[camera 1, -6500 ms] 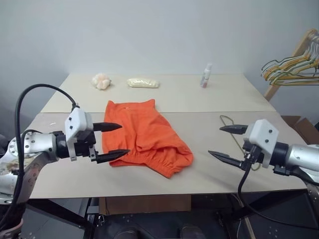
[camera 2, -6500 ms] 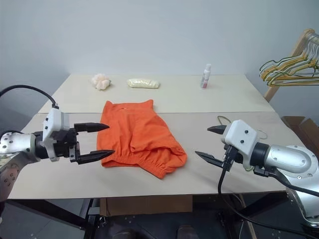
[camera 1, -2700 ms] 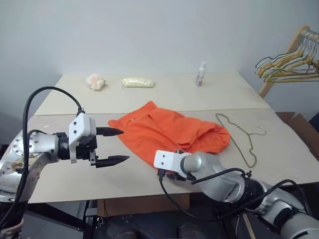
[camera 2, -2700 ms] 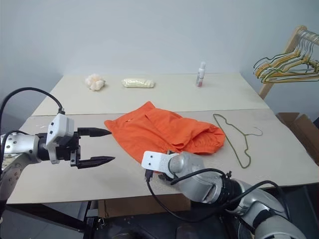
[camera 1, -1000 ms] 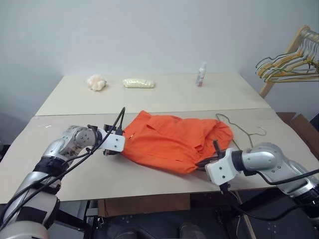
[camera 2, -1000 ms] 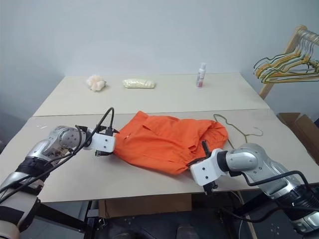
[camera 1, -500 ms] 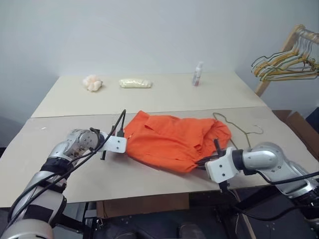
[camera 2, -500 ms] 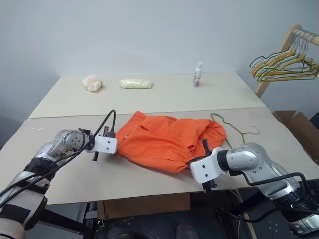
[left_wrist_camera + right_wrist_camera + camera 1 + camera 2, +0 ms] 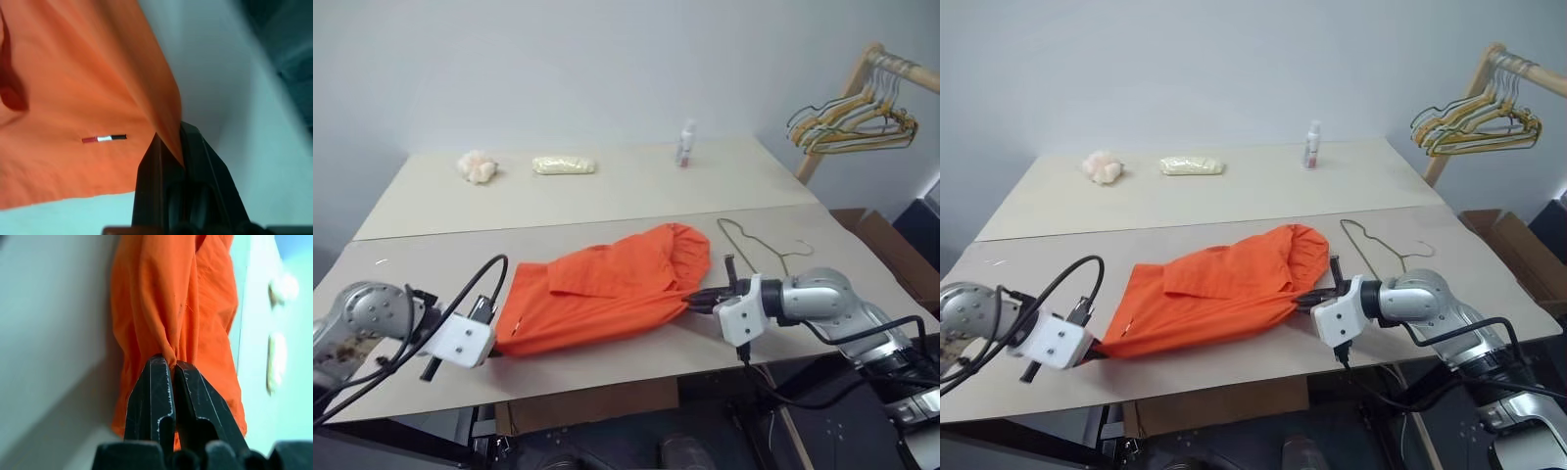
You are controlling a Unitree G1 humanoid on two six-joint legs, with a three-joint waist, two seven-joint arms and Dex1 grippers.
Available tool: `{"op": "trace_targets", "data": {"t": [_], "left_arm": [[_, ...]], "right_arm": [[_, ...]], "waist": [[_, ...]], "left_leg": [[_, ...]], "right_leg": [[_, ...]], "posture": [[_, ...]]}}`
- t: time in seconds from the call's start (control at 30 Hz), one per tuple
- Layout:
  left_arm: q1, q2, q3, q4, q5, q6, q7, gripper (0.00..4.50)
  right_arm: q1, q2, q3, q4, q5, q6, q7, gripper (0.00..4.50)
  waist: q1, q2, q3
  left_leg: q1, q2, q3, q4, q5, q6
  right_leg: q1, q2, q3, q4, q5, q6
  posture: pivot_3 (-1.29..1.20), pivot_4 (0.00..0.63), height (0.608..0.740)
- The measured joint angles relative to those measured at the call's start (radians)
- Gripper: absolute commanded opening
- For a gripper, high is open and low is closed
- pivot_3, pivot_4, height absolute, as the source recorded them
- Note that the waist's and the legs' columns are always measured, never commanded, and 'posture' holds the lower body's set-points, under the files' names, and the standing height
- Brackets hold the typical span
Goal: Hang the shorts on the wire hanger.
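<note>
- Orange shorts (image 9: 607, 289) lie stretched across the lower middle of the head view, pulled taut between 2 arms, likely to spread the cloth for hanging.
- At lower left, the left gripper (image 9: 168, 147) is clamped on 1 edge of the cloth.
- Right of centre, the right gripper (image 9: 172, 366) pinches a fold of the far end.
- Further right, the wire hanger (image 9: 766, 247) rests flat on the table (image 9: 607, 196), untouched, near that gripper.
</note>
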Motion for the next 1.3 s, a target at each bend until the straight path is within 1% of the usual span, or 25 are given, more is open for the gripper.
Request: {"op": "trace_targets", "data": {"t": [0.1, 0.17, 0.23, 0.27, 0.3, 0.33, 0.4, 0.43, 0.47, 0.53, 0.6, 0.67, 0.73, 0.8, 0.87, 0.9, 0.93, 1.0, 1.03, 1.07, 1.1, 1.17, 1.2, 1.27, 1.3], "left_arm": [[0.129, 0.011, 0.089, -0.135, -0.047, 0.098, 0.012, 0.03], [0.156, 0.009, 0.108, -0.188, -0.067, 0.153, 0.021, 0.03], [0.129, -0.013, 0.111, -0.198, -0.07, 0.195, 0.038, 0.03], [0.067, -0.053, 0.108, -0.182, -0.07, 0.226, 0.059, 0.03], [0.039, -0.065, 0.107, -0.178, -0.07, 0.237, 0.071, 0.03], [-0.084, -0.129, 0.075, -0.127, -0.066, 0.279, 0.098, 0.03], [-0.36, -0.294, 0.054, 0.008, -0.05, 0.368, 0.207, 0.03], [-0.473, -0.344, 0.037, 0.074, -0.032, 0.392, 0.252, 0.03], [-0.635, -0.435, 0.029, 0.203, 0.001, 0.417, 0.337, 0.03], [-0.935, -0.571, 0.018, 0.497, 0.085, 0.423, 0.545, 0.03], [-1.197, -0.648, 0.01, 0.789, 0.179, 0.366, 0.768, 0.03], [-1.384, -0.679, -0.005, 1.009, 0.258, 0.272, 0.962, 0.03], [-1.515, -0.709, -0.016, 1.179, 0.318, 0.176, 1.133, 0.03], [-1.582, -0.727, -0.036, 1.277, 0.372, 0.093, 1.285, 0.03], [-1.603, -0.726, -0.054, 1.325, 0.414, 0.003, 1.373, 0.03], [-1.604, -0.725, -0.054, 1.335, 0.42, -0.031, 1.385, 0.03], [-1.603, -0.723, -0.054, 1.345, 0.421, -0.071, 1.377, 0.03], [-1.575, -0.701, -0.056, 1.337, 0.42, -0.171, 1.311, 0.03], [-1.536, -0.679, -0.064, 1.312, 0.42, -0.233, 1.26, 0.03], [-1.471, -0.656, -0.075, 1.278, 0.412, -0.305, 1.175, 0.03], [-1.42, -0.643, -0.081, 1.258, 0.404, -0.344, 1.11, 0.03], [-1.246, -0.6, -0.087, 1.135, 0.324, -0.393, 0.873, 0.03], [-1.163, -0.58, -0.097, 1.075, 0.289, -0.398, 0.78, 0.03], [-0.904, -0.489, -0.118, 0.831, 0.171, -0.346, 0.533, 0.03], [-0.838, -0.466, -0.124, 0.766, 0.141, -0.311, 0.468, 0.03]], "right_arm": [[0.036, -0.058, 0.01, -0.016, 0.074, -0.031, 0.096, 0.0], [0.043, -0.076, 0.019, -0.017, 0.102, -0.034, 0.147, 0.0], [0.033, -0.074, 0.018, -0.005, 0.108, -0.025, 0.165, 0.0], [-0.001, -0.052, 0.017, 0.024, 0.106, -0.001, 0.163, 0.0], [-0.018, -0.041, 0.014, 0.031, 0.105, 0.011, 0.16, 0.0], [-0.067, -0.006, 0.008, 0.07, 0.091, 0.062, 0.128, 0.0], [-0.241, 0.115, -0.023, 0.18, 0.051, 0.179, 0.017, 0.0], [-0.317, 0.144, -0.03, 0.221, 0.025, 0.205, -0.039, 0.0], [-0.435, 0.188, -0.04, 0.323, -0.028, 0.236, -0.127, 0.0], [-0.652, 0.261, -0.045, 0.551, -0.139, 0.279, -0.336, 0.0], [-0.838, 0.327, -0.042, 0.773, -0.238, 0.304, -0.573, 0.0], [-0.963, 0.373, -0.046, 0.944, -0.29, 0.317, -0.791, 0.0], [-1.039, 0.403, -0.062, 1.066, -0.308, 0.287, -0.986, 0.0], [-1.077, 0.43, -0.08, 1.117, -0.314, 0.223, -1.135, 0.0], [-1.081, 0.429, -0.087, 1.143, -0.33, 0.145, -1.237, 0.0], [-1.079, 0.426, -0.086, 1.15, -0.342, 0.114, -1.264, 0.0], [-1.068, 0.416, -0.081, 1.153, -0.355, 0.08, -1.283, 0.0], [-1.022, 0.39, -0.058, 1.154, -0.389, 0.007, -1.29, 0.0], [-0.986, 0.377, -0.041, 1.153, -0.406, -0.034, -1.28, 0.0], [-0.93, 0.36, -0.017, 1.154, -0.427, -0.083, -1.258, 0.0], [-0.89, 0.347, 0.0, 1.158, -0.444, -0.114, -1.237, 0.0], [-0.806, 0.326, 0.051, 1.159, -0.476, -0.204, -1.149, 0.0], [-0.772, 0.311, 0.074, 1.158, -0.492, -0.246, -1.111, 0.0], [-0.707, 0.27, 0.131, 1.154, -0.516, -0.36, -0.98, 0.0], [-0.689, 0.251, 0.146, 1.156, -0.526, -0.387, -0.942, 0.0]], "waist": [[0.022, 0.0, 0.0], [0.035, 0.0, 0.0], [0.042, 0.001, 0.0], [0.046, 0.001, 0.001], [0.048, 0.001, 0.001], [0.052, 0.002, 0.001], [0.057, 0.002, 0.002], [0.056, 0.002, 0.002], [0.059, 0.003, 0.002], [0.058, 0.001, 0.001], [0.044, 0.001, 0.001], [0.03, 0.001, 0.001], [0.017, 0.0, 0.0], [0.002, 0.0, 0.0], [-0.01, 0.001, 0.0], [-0.016, 0.001, 0.0], [-0.02, 0.001, 0.0], [-0.024, 0.001, 0.0], [-0.026, 0.001, 0.0], [-0.029, 0.001, 0.0], [-0.03, 0.001, 0.001], [-0.043, 0.002, 0.001], [-0.048, 0.002, 0.001], [-0.07, 0.002, 0.001], [-0.074, 0.002, 0.002]], "left_leg": [[0.0, 0.0, 0.001, 0.0, -0.001, 0.001], [0.002, 0.0, 0.002, 0.0, -0.001, 0.001], [0.004, -0.001, 0.003, 0.0, -0.001, 0.001], [0.005, -0.001, 0.004, -0.001, 0.0, 0.001], [0.005, -0.001, 0.004, -0.001, 0.0, 0.001], [0.007, -0.001, 0.004, 0.0, 0.0, 0.001], [0.007, -0.002, 0.004, 0.0, 0.002, -0.002], [0.007, -0.002, 0.004, 0.001, 0.002, -0.004], [0.006, -0.002, 0.004, 0.001, 0.003, -0.005], [-0.004, -0.003, 0.003, 0.003, 0.009, -0.015], [-0.009, -0.004, 0.003, 0.0, 0.009, -0.016], [-0.008, -0.007, 0.004, -0.01, 0.009, -0.016], [-0.009, -0.01, 0.004, -0.019, 0.009, -0.016], [-0.014, -0.011, 0.004, -0.023, 0.009, -0.016], [-0.014, -0.012, 0.004, -0.026, 0.009, -0.016], [-0.014, -0.012, 0.004, -0.026, 0.009, -0.016], [-0.014, -0.012, 0.004, -0.025, 0.009, -0.016], [-0.013, -0.013, 0.005, -0.023, 0.01, -0.015], [-0.009, -0.013, 0.006, -0.022, 0.01, -0.015], [-0.004, -0.013, 0.007, -0.021, 0.01, -0.015], [-0.001, -0.012, 0.008, -0.02, 0.01, -0.015], [0.0, -0.013, 0.009, -0.016, 0.013, -0.014], [0.002, -0.013, 0.008, -0.015, 0.013, -0.013], [0.002, -0.014, 0.002, -0.014, 0.013, -0.013], [0.001, -0.014, 0.0, -0.013, 0.014, -0.012]], "right_leg": [[0.0, 0.0, 0.0, 0.0, 0.0, 0.0], [0.0, 0.0, 0.0, 0.0, 0.0, 0.0], [0.002, 0.0, 0.0, 0.001, 0.0, 0.0], [0.002, 0.0, 0.0, 0.001, 0.0, 0.0], [0.002, 0.001, 0.0, 0.001, 0.0, 0.0], [0.005, 0.001, 0.0, 0.001, 0.0, -0.001], [0.005, 0.003, 0.0, 0.001, 0.002, -0.001], [0.006, 0.004, -0.001, 0.001, 0.002, -0.001], [0.006, 0.003, -0.001, 0.001, 0.002, -0.001], [-0.001, 0.002, -0.004, 0.002, 0.002, -0.001], [-0.006, 0.001, -0.005, 0.001, 0.003, 0.0], [-0.009, -0.003, -0.005, -0.002, 0.003, 0.0], [-0.012, -0.006, -0.005, -0.004, 0.003, 0.0], [-0.019, -0.006, -0.005, -0.004, 0.002, 0.001], [-0.02, -0.007, -0.005, -0.004, 0.002, 0.002], [-0.02, -0.007, -0.005, -0.004, 0.002, 0.002], [-0.019, -0.008, -0.005, -0.005, 0.001, 0.003], [-0.017, -0.008, -0.005, -0.006, 0.001, 0.003], [-0.013, -0.009, -0.005, -0.007, 0.0, 0.004], [-0.004, -0.008, -0.005, -0.01, -0.001, 0.006], [0.0, -0.008, -0.005, -0.013, -0.001, 0.007], [0.0, -0.01, -0.003, -0.013, 0.0, 0.007], [0.001, -0.01, -0.002, -0.01, 0.0, 0.007], [-0.001, -0.01, 0.001, 0.0, 0.0, 0.007], [-0.002, -0.011, 0.001, 0.001, 0.0, 0.007]], "posture": [[-0.09, 0.0, 0.74], [-0.09, 0.0, 0.74], [-0.09, 0.0, 0.74], [-0.09, 0.0, 0.74], [-0.09, 0.0, 0.74], [-0.09, 0.0, 0.74], [-0.1, 0.0, 0.74], [-0.1, 0.0, 0.74], [-0.1, 0.0, 0.74], [-0.1, 0.0, 0.74], [-0.1, 0.0, 0.74], [-0.1, 0.0, 0.74], [-0.1, 0.0, 0.74], [-0.11, 0.0, 0.74], [-0.11, 0.0, 0.74], [-0.11, 0.0, 0.74], [-0.11, 0.0, 0.74], [-0.11, 0.0, 0.74], [-0.11, 0.0, 0.74], [-0.11, 0.0, 0.74], [-0.11, 0.0, 0.74], [-0.11, 0.0, 0.74], [-0.11, 0.0, 0.74], [-0.1, 0.0, 0.74], [-0.1, 0.0, 0.74]]}}
